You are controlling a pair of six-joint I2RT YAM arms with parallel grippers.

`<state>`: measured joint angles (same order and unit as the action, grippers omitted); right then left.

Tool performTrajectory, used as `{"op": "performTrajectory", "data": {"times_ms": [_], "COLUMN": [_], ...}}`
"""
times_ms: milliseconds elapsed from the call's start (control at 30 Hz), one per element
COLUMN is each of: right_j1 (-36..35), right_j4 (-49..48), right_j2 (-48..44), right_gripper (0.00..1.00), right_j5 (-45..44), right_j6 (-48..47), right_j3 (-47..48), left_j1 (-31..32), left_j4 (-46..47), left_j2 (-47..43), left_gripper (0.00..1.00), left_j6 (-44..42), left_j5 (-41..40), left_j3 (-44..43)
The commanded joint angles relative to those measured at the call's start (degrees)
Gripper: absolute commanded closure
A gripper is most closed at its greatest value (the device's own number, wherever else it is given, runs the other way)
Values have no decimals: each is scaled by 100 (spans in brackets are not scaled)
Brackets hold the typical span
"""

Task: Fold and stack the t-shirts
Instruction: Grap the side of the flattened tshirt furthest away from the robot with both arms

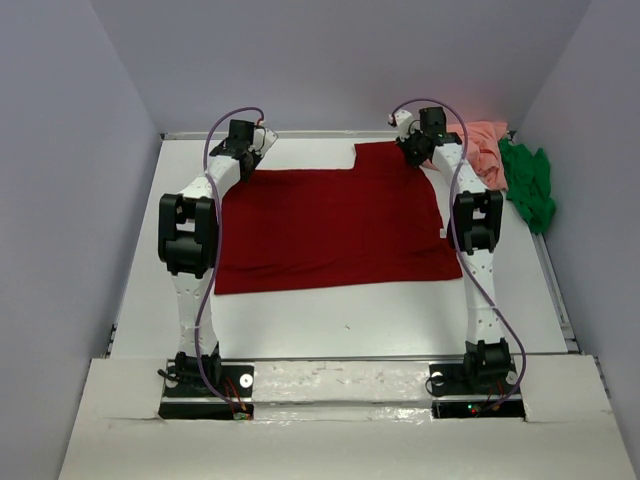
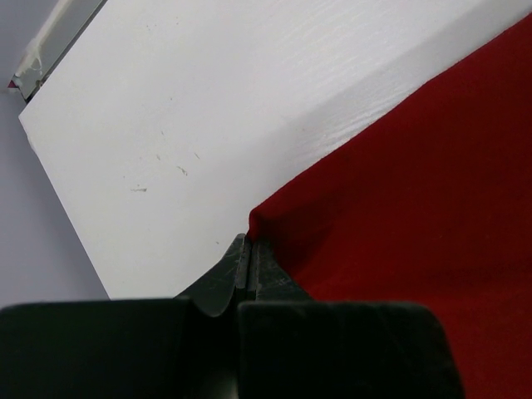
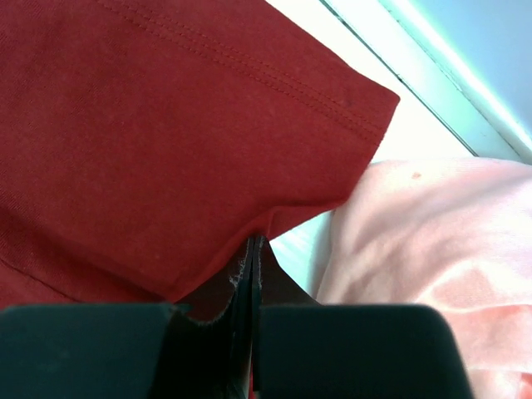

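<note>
The dark red t-shirt lies spread flat across the middle of the white table. My left gripper is at its far left corner. In the left wrist view it is shut on that corner of the red cloth. My right gripper is at the far right edge by the sleeve. In the right wrist view it is shut on the red shirt's edge. The salmon pink t-shirt lies bunched at the far right corner and also shows in the right wrist view. The bright green t-shirt is crumpled beside it.
Both arms reach along the table's sides to its far edge. The back rim and grey walls close the table in on three sides. The rim also shows in the right wrist view. Bare white table lies in front of the red shirt.
</note>
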<state>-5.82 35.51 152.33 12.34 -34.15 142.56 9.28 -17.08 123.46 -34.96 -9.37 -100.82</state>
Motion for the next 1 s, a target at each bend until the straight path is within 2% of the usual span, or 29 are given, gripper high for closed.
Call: {"op": "performTrajectory", "data": {"times_ms": [0, 700, 967], "right_j1": [-68, -68, -68], "right_j4": [-184, -264, -264], "right_j2": [16, -1170, -1399], "right_gripper": [100, 100, 100], "right_j5": [-21, -346, -399], "right_j6": [-83, -276, -241], "right_j3": [263, -650, -651], "left_j1": [4, 4, 4], "left_j4": [126, 144, 196], "left_j2": [-305, -472, -612], "left_gripper": [100, 100, 100], "left_j6": [-107, -63, -64], "left_j5": [-162, -4, -4], "left_j3": [71, 132, 238]}}
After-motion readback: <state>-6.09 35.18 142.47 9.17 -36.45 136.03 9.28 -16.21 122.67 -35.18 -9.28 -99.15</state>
